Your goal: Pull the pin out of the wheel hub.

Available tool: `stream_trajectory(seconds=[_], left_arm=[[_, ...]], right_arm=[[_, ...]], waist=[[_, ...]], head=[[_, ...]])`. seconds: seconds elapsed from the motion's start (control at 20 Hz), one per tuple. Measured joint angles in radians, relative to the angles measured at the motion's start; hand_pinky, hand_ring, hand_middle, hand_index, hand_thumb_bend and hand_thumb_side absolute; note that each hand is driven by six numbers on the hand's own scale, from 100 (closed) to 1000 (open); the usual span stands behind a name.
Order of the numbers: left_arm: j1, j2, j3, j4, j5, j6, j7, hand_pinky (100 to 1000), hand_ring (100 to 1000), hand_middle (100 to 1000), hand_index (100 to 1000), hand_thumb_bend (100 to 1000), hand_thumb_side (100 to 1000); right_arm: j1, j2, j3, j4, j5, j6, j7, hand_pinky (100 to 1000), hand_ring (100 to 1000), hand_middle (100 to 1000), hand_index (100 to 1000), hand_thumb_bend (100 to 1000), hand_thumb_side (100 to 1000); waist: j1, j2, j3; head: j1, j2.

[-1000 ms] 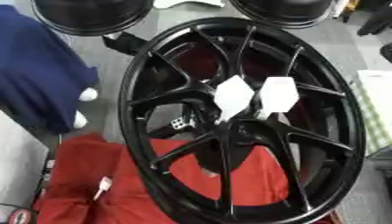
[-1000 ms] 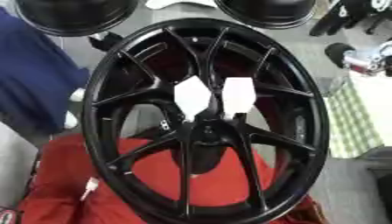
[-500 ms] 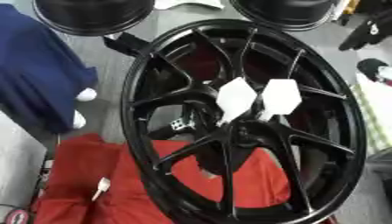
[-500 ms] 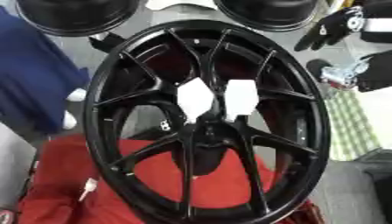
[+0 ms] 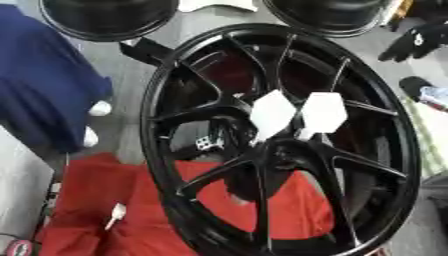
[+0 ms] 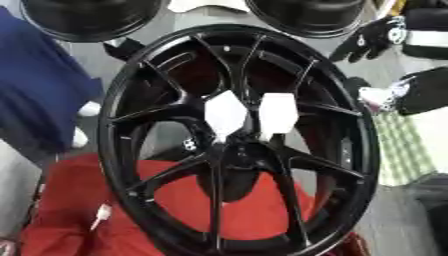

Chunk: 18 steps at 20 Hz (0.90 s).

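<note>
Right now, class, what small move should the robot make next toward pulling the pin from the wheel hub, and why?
Probably bring the right hand in over the rim toward the nearer white hexagonal piece by the wheel hub. The hand hangs outside the rim at upper right, touching nothing, and that piece stands untouched.

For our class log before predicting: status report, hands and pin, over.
Right robot hand upper right, off the wheel hub. Left partly seen through the spokes. Two white pins at centre, not pulled. Nothing covering them.
</note>
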Motion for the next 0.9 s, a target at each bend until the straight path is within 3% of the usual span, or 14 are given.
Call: stream_trajectory(seconds=[0.3,0.9], left_arm=[[-0.002,0.0,-0.004,0.0,0.0,0.004,-0.005,798,771,706,828,191,588],[-0.006,-0.008,-0.007,0.0,0.0,0.008,-0.012,800,772,707,829,187,595]], right_arm=[[0.008,-0.001,0.033,0.0,-0.01,-0.012,-0.087,830,851,846,891,100,532],[-0.028,0.001,0.093,0.0,0.005,-0.017,-0.144,840,881,876,916,100,513]], waist=[[-0.004,0.009,0.005],[-0.015,0.017,0.016]], head=[[0.0,0.0],[-0.005,-0.003]])
